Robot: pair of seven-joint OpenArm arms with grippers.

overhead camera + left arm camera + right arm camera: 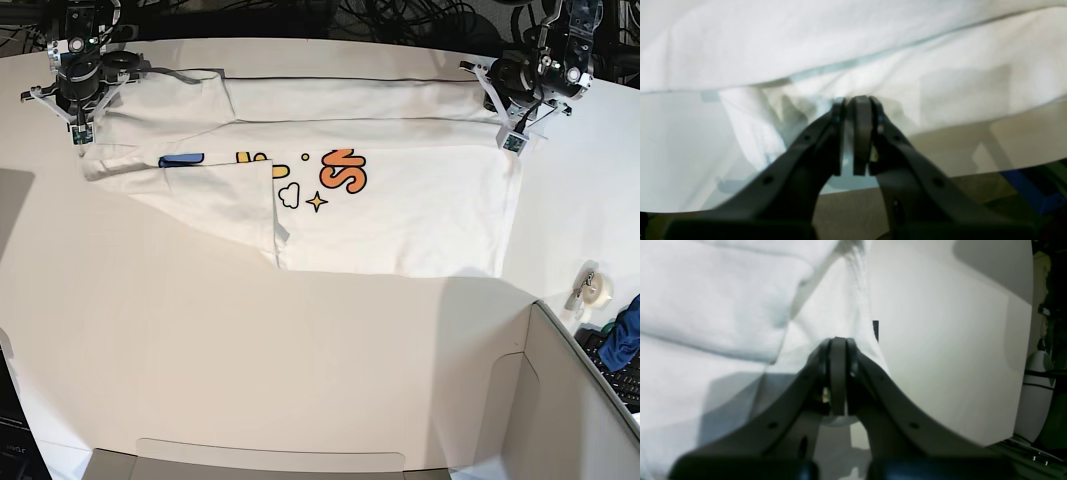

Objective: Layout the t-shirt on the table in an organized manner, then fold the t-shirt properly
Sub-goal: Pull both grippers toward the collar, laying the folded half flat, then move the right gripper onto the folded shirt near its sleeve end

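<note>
Folding underway: left gripper (512,140) and right gripper (80,133) each pinch the t-shirt (400,225) near the table's (300,370) far edge; next, open both grippers.

White t-shirt (400,225) spread partly folded across the far half of the off-white table (300,350), blue, yellow and orange lettering showing, right gripper (80,135) at its left end, left gripper (512,140) at its right end, grey box wall (570,400) near right, blue cloth (622,340) at right edge
</note>
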